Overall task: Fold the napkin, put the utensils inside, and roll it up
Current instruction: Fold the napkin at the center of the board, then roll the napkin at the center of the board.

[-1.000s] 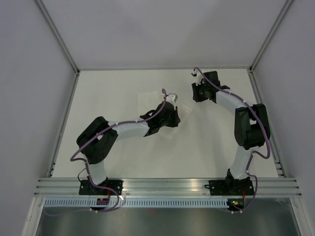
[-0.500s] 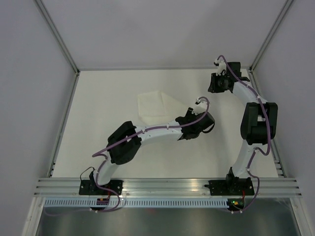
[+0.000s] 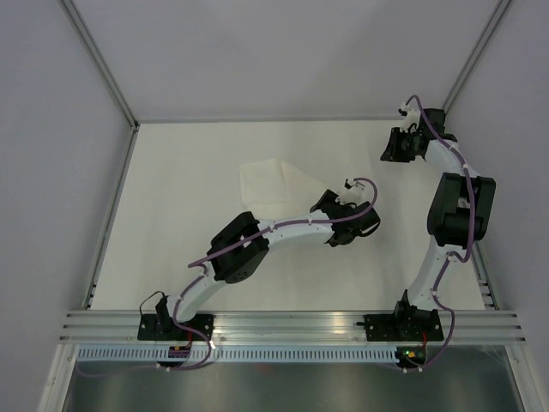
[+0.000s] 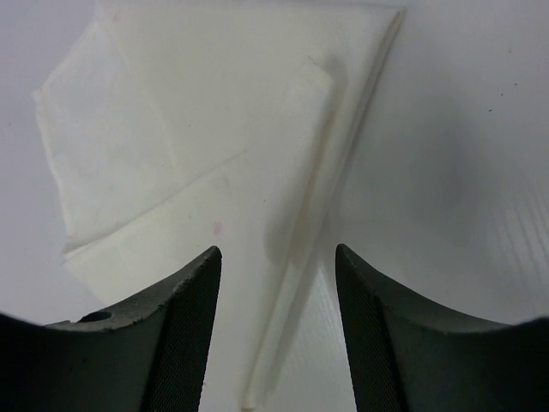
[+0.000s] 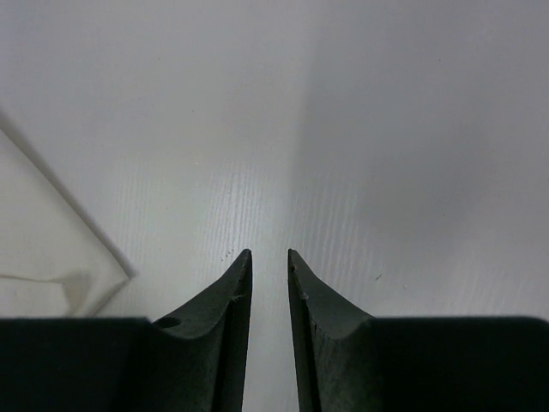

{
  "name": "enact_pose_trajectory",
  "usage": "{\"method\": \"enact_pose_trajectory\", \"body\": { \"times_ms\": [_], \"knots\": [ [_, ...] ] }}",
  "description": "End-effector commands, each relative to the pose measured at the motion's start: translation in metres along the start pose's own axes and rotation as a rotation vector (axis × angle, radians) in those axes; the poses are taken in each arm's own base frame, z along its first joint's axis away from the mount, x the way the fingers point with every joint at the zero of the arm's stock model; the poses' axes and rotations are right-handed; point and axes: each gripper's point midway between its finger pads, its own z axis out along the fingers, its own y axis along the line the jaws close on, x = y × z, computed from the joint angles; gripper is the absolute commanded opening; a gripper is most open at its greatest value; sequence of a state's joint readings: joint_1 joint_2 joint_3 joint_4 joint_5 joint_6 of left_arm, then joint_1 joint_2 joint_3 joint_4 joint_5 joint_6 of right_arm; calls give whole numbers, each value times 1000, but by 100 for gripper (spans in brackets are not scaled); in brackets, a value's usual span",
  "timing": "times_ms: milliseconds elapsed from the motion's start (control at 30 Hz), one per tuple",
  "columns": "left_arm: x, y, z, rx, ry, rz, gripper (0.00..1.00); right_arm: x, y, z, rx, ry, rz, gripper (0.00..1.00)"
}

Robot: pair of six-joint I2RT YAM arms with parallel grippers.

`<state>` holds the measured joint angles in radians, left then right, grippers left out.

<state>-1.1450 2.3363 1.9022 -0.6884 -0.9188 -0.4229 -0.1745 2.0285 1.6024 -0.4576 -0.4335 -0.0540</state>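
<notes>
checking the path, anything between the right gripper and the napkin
Nothing: in the top external view only bare tabletop lies between the right gripper and the napkin.

White arms (image 3: 292, 230), black joints, purple cables.

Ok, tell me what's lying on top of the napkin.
Nothing rests on the napkin: only its own folded layers show. The open left gripper hovers above its edge. No utensils are visible; anything between the layers would be hidden.

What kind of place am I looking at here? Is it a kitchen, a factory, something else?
Most likely a robotics lab test cell, not a kitchen. Two small arms are bolted to an aluminium rail at the edge of a bare white table, plain panels wall it in, and a white napkin lies there, apparently as practice material.
</notes>
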Motion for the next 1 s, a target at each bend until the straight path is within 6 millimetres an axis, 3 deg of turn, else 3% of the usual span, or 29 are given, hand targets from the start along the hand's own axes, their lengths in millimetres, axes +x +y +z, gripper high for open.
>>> {"method": "enact_pose_trajectory", "body": {
  "times_ms": [0,600,967],
  "knots": [
    [-14,-1,-2,-29,-32,63,61,-3,7,-2,-31,-3,20,29],
    [3,-24,25,6,20,75,58,7,-17,-8,-48,4,79,28],
    [18,-22,34,-7,54,74,54,13,-20,-7,-52,9,93,26]
  ]
}}
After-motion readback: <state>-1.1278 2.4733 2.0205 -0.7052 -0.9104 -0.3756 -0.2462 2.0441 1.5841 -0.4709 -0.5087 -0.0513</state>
